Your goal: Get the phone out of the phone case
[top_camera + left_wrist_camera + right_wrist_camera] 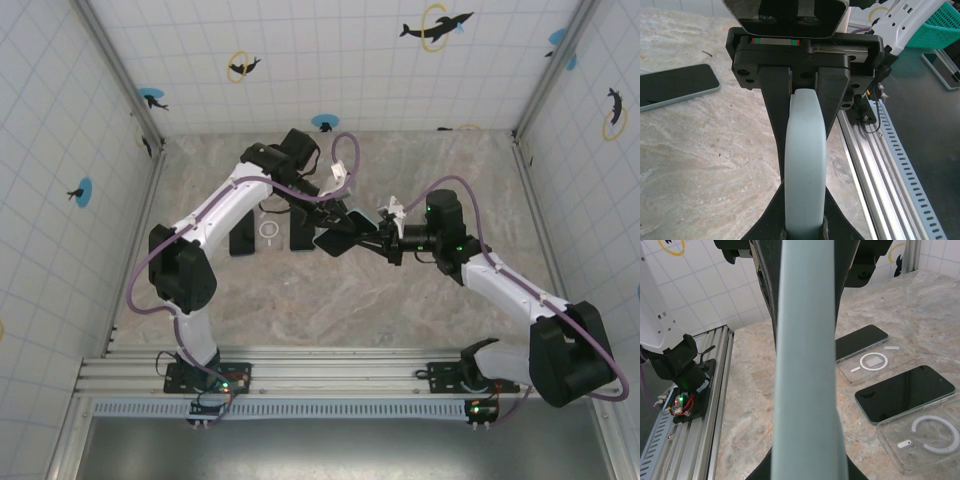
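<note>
A phone with a dark screen and a pale green edge [335, 242] hangs above the middle of the table, gripped from both ends. My left gripper [332, 218] comes down from the far side and is shut on the phone; its edge [805, 165] runs up between my dark fingers [765, 227]. My right gripper [358, 241] reaches in from the right and is shut on the other end, where the same edge [807, 365] stands upright. I cannot tell whether a clear phone case wraps the held phone.
Three more dark phones [860, 342] [905, 392] lie flat on the marble table, two of them each beside a clear case with a white ring [875, 362] [925, 437]. An aluminium rail [880, 165] runs along the near edge. A teal basket [940, 25] stands beyond it.
</note>
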